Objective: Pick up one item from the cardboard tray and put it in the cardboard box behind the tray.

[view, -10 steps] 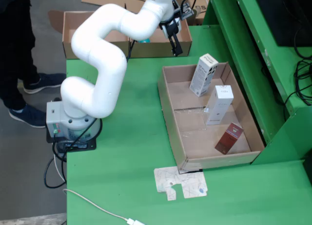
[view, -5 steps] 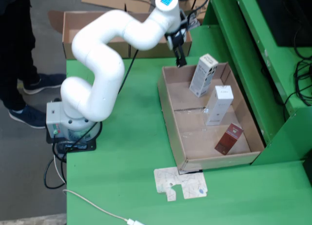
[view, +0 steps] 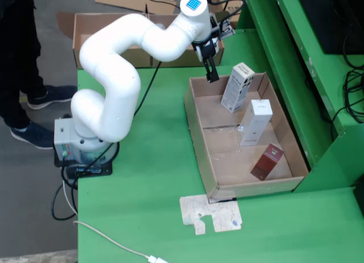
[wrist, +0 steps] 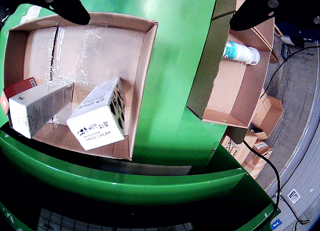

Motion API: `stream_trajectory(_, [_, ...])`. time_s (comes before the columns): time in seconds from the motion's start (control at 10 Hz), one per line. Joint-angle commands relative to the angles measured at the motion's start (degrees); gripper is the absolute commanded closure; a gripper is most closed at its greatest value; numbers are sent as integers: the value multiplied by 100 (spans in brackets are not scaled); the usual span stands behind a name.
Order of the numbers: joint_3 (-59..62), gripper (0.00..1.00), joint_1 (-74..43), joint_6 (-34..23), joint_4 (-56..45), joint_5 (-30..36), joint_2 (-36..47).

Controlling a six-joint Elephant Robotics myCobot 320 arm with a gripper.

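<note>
Three cartons (view: 255, 122) stand upright in the open cardboard tray (view: 196, 132); cardboard box (view: 85, 29) behind.

In the fixed view, three upright cartons are crowding the right side of the cardboard tray (view: 198, 132): hand-cream box (view: 237, 87) at the far end, white box (view: 255, 122) mid-tray, red box (view: 267, 161) nearest. The tray's left half is lying bare, leaving a passage. The pincer (view: 211, 75) is hanging over the far left corner.

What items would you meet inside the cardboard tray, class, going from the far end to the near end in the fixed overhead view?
White hand cream box → plain white box → dark red box, all within the cardboard tray.
</note>
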Motion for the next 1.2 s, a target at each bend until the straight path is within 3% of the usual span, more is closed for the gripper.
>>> stream_trajectory(0.0, [-163, 0, -426, -312, -187, 45, 605])
stream_trajectory(0.3, [-146, 0, -567, -403, -314, 79, 622])
stream_trajectory(0.4, [-377, 0, -1358, -1109, -439, 853, 770])
stream_trajectory(0.8, [-635, 0, -2018, -1605, -879, 1142, 1235])
stream_trajectory(1.1, [-211, 0, -2623, -2228, -1529, 1498, 1057])
